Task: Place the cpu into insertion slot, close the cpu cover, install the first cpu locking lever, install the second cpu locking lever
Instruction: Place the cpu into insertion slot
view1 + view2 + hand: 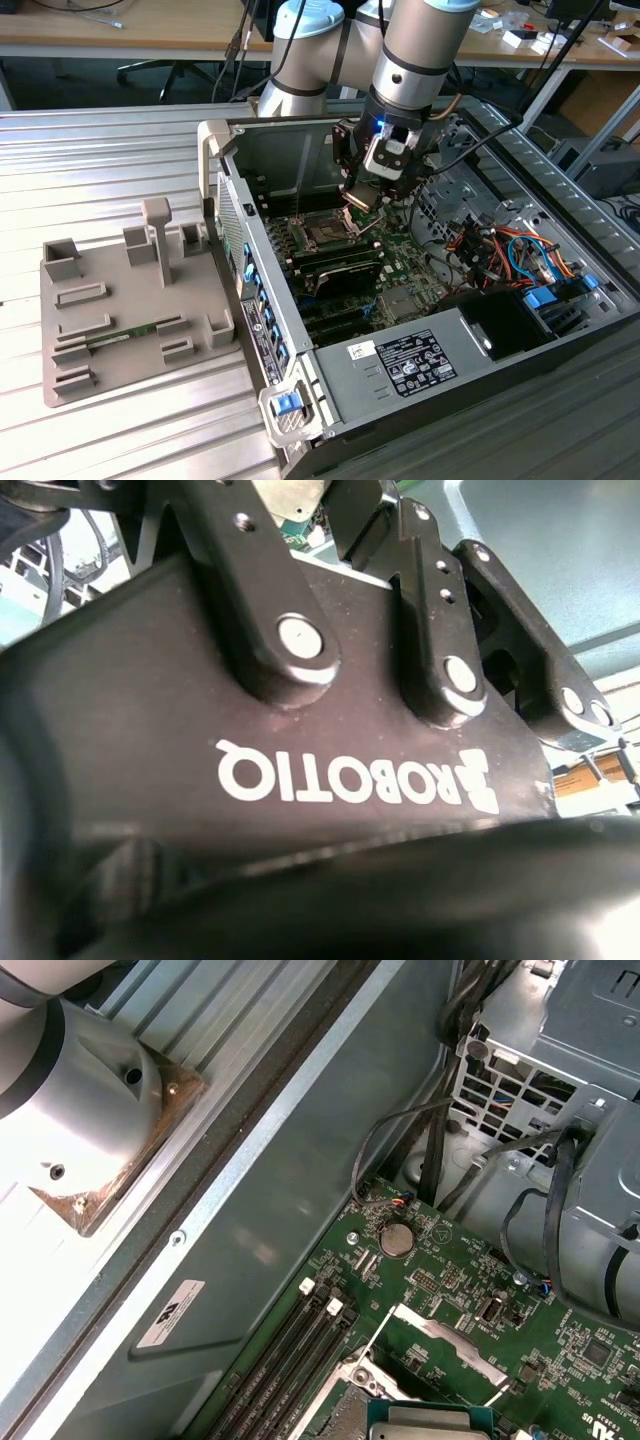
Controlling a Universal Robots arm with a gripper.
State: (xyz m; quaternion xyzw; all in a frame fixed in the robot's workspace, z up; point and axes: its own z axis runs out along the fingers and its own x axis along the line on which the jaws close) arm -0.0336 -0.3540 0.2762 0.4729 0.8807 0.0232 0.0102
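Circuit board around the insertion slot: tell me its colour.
The circuit board is green, clearest in the first wrist view.

The circuit board (450, 1290) is green with black and silver parts; the cpu (430, 1424) has a silvery top. The arm (420, 40) is silver-grey with pale blue caps; the cables (497, 240) are orange and blue; the table (100, 160) is grey, ribbed in stripes.

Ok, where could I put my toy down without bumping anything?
The ridged metal table is bare between the grey tray and the wooden desk, and in front of the tray. Inside the computer case it is crowded: the gripper hangs over the board, and cables bunch at the exterior view's right.
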